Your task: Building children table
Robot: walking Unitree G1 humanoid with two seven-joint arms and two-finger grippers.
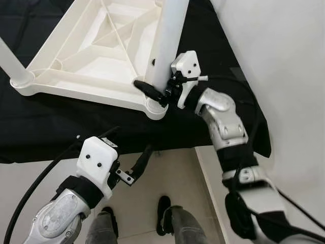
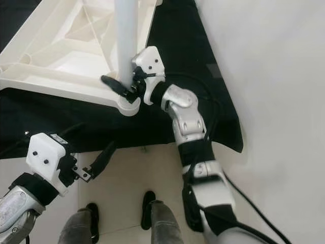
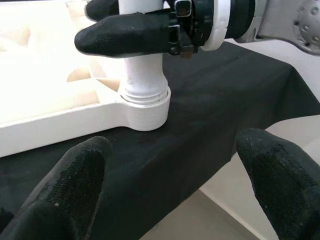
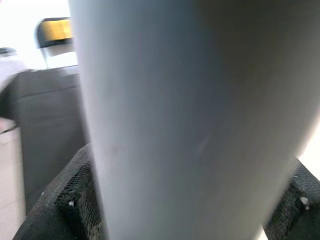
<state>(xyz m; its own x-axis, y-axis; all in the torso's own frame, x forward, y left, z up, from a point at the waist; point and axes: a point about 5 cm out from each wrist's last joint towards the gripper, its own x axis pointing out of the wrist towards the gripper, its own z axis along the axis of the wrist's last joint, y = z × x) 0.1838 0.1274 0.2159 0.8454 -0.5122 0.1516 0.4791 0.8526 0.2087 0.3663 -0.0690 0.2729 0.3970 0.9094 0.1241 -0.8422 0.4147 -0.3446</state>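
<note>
1. My right arm reaches forward with the elbow bent, wrist turned inward, so the right gripper [image 1: 161, 91] comes at the leg [image 1: 169, 46] from the side.
2. That gripper is clamped on the leg low down, just above the corner socket [image 1: 155, 109]; one black finger [image 1: 148, 89] lies across the near face of the leg, and in the right wrist view the leg sits between both fingers.
3. The leg stands upright in the socket of the upturned tabletop [image 1: 96, 48], which lies ribbed side up ahead and to the left of the gripper.
4. A second leg [image 1: 11, 65] stands at the tabletop's other near corner, well away from the right gripper, ahead of my left one.
5. The tabletop rests on a black cloth [image 1: 61, 127] covering the counter; the clamped corner is close to the cloth's near edge.
6. My left arm is held low and short of the counter, forearm angled up toward the same corner.
7. The left gripper [image 1: 134, 165] hangs over the floor [image 1: 147, 208], fingers spread apart and holding nothing; its wrist view looks between them at the socket.
</note>
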